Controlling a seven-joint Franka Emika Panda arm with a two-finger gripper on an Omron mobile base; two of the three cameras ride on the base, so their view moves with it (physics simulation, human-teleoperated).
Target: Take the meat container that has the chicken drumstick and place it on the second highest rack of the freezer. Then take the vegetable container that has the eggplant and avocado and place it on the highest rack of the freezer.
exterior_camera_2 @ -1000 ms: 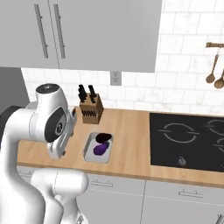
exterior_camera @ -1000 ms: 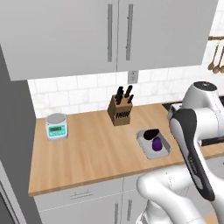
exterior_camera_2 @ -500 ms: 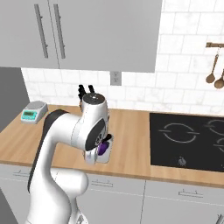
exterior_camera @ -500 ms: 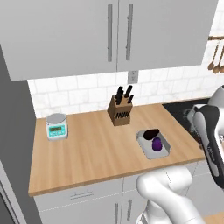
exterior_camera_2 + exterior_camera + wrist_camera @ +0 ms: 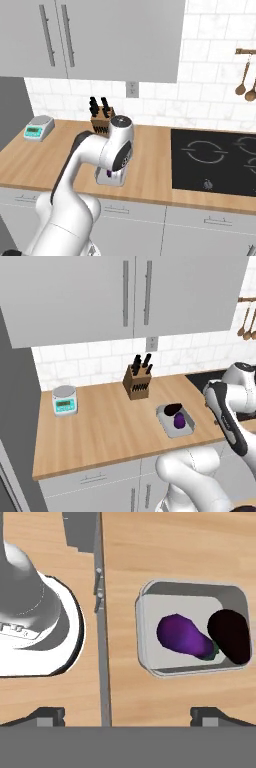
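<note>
since half a second ago the white arm has swung on: in the left base view its upper link has dropped lower at the right edge, and in the right base view the wrist now stands over the tray rather than beside it. nothing on the counter has shifted.

left to right along the light wooden counter (image 5: 105, 431): small grey kitchen scale with a teal display (image 5: 65, 400), wooden knife block with black handles (image 5: 138, 381), then the shallow pale grey rectangular vegetable container (image 5: 167, 415), then the black glass cooktop (image 5: 215, 160).

inside the container lie the glossy deep-purple eggplant (image 5: 184, 636) and the nearly black rounded avocado (image 5: 230, 636), touching, avocado toward the wall side. container sits near the counter's front edge, within easy reach; probably staged there for pickup.

gripper (image 5: 128, 714): the two dark tips stand wide apart with nothing between them, hovering above the counter. the container lies off to one side of the gap, not centred, so i judge the hand needs to shift over it before descending onto a rim.

view differences: hand view gives the tray contents from above and both vegetables clearly; right base view has the wrist covering most of the tray, only a purple sliver visible; left base view shows tray uncovered but small. height of the hand above the tray is hard to judge from any of them.
</note>
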